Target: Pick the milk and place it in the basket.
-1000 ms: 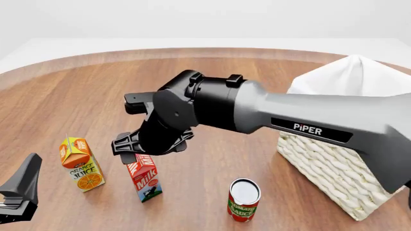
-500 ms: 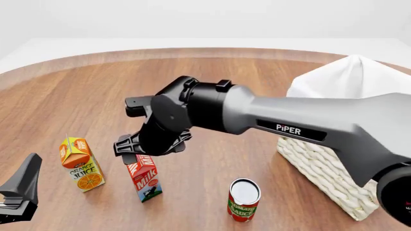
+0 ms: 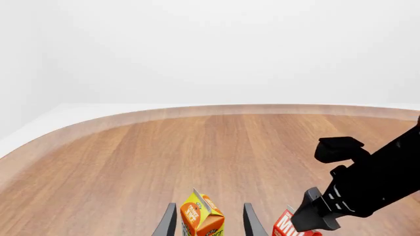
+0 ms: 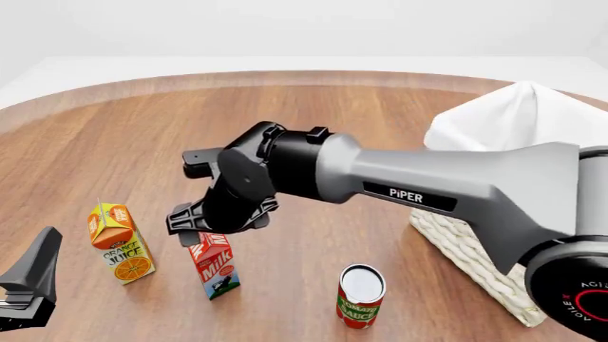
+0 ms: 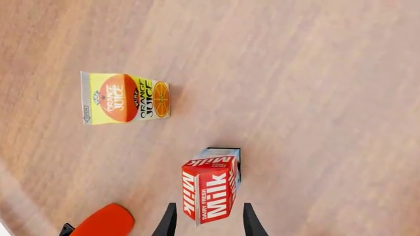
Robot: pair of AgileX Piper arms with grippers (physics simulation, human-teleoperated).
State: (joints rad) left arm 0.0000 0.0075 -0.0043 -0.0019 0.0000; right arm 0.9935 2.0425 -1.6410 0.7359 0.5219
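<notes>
Small red gable-top milk carton (image 4: 213,265) w/ cow picture stands upright lower-left of centre in front view, untouched; right gripper (image 4: 215,222) has dropped closer over its top vs a sec ago, jaws open, fingertips (image 5: 169,221) straddling the carton top in wrist cam. Grasp looks imminent; big pale wicker basket (image 4: 475,253) w/ white lining waits far right. Left gripper (image 3: 206,223) parked, jaws apart, framing the orange-and-yellow juice carton (image 4: 119,243).

Woven wicker basket (image 4: 475,249); glossy wood table (image 4: 114,142).

milk (image 4: 213,265) top tucked behind the right gripper (image 4: 202,229), basket (image 4: 475,249) cropped at right edge, left gripper (image 4: 27,285) cropped too
</notes>
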